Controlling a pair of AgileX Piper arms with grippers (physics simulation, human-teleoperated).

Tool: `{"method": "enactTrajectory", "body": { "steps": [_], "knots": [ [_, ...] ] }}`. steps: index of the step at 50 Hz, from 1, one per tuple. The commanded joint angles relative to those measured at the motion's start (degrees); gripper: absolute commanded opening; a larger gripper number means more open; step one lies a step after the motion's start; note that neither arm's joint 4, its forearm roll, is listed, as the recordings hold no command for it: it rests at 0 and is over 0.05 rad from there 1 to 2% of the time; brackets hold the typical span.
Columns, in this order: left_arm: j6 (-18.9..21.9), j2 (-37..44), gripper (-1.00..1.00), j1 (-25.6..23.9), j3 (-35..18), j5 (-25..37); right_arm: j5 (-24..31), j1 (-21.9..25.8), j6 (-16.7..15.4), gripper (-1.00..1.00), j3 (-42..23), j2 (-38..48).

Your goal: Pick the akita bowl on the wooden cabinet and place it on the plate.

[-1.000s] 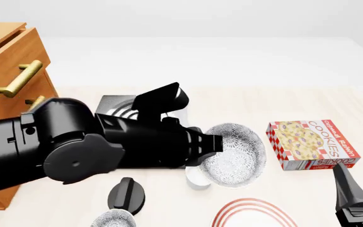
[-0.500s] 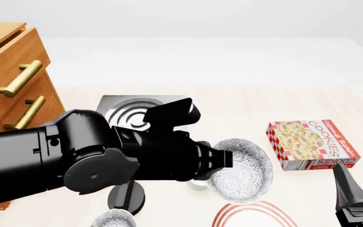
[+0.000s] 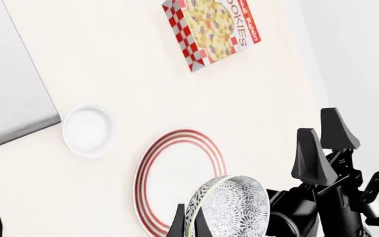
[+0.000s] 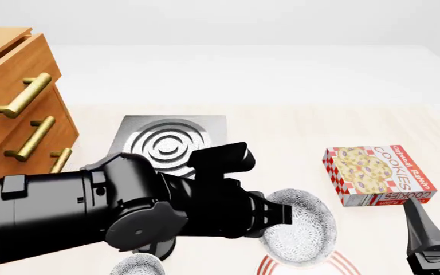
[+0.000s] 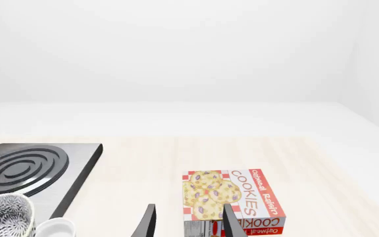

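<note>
My left gripper [image 4: 285,215] is shut on the rim of the akita bowl [image 4: 302,230], a speckled white bowl held tilted on its side. In the left wrist view the akita bowl [image 3: 232,208] hangs over the near edge of the red-ringed plate [image 3: 175,177], pinched by the left gripper [image 3: 189,220]. In the front view only red arcs of the plate [image 4: 267,264] show under the bowl. The wooden cabinet [image 4: 14,109] stands at the far left. My right gripper [image 5: 188,221] is open and holds nothing, low at the front right [image 4: 428,240].
A grey stove [image 4: 168,140] with silver rings lies behind the left arm. A cookie box [image 4: 378,175] lies right of the plate. A small white ramekin [image 3: 89,129] sits between stove and plate. A second speckled bowl [image 4: 137,265] is at the front edge.
My left arm has carried the bowl nearer and lower, from beside the ramekin to over the plate. The arm now hides the ramekin in the front view. The right gripper has not moved.
</note>
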Motion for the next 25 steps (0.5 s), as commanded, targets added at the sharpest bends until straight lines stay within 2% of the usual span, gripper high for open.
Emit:
{"method": "enactTrajectory", "body": {
  "steps": [1, 25],
  "knots": [
    [-0.69, 1.30, -1.00, -0.86, 0.29, -0.89, 0.00, 0.00, 0.00, 1.00, 0.00, 0.00],
    [-2.16, 4.96, -1.00, -1.70, 0.87, -3.08, 0.00, 0.00, 0.00, 1.00, 0.00, 0.00]
  ]
}}
